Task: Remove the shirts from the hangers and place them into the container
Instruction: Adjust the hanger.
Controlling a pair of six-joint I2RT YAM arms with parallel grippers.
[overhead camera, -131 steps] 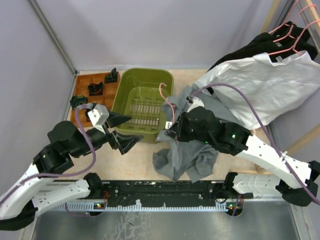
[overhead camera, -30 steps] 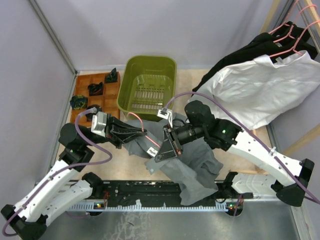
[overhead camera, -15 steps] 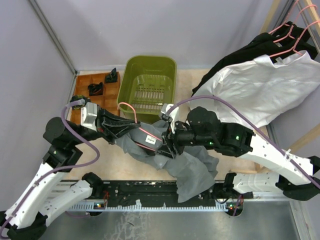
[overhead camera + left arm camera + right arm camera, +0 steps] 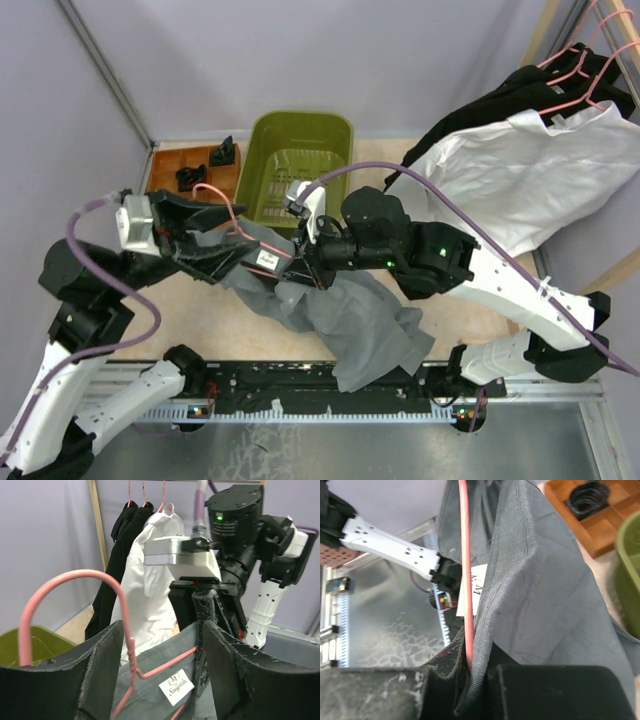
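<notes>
Lilac-grey walls close in a pale desk [image 4: 228, 330], with the container [image 4: 262, 150] standing at its far side, left of centre, and a brown compartment tray [image 4: 170, 158] just to its left. On the far right a wooden rack pole [image 4: 541, 30] rises beside more hangers [image 4: 585, 75], which carry a white shirt [image 4: 540, 180] and black shirts [image 4: 480, 105] bunched behind it. Between the two arms, lifted above the desk just near of the container, a grey shirt [image 4: 350, 320] hangs on a pink hanger [image 4: 131, 652]. Its cloth trails down to the near right toward the arm bases, and a white label [image 4: 177, 686] shows at its collar. The left hand [image 4: 164, 635] comes in from the left with its jaws standing apart, one on each side of the hanger's twisted neck. The hook curves up over the left jaw (whether the wire touches that jaw I cannot tell). The right hand [image 4: 472, 672] reaches in from the right and is pressed together on the hanger's wire with a fold of the grey collar caught alongside it. No shirt lies in the container; its slotted bottom shows bare.
</notes>
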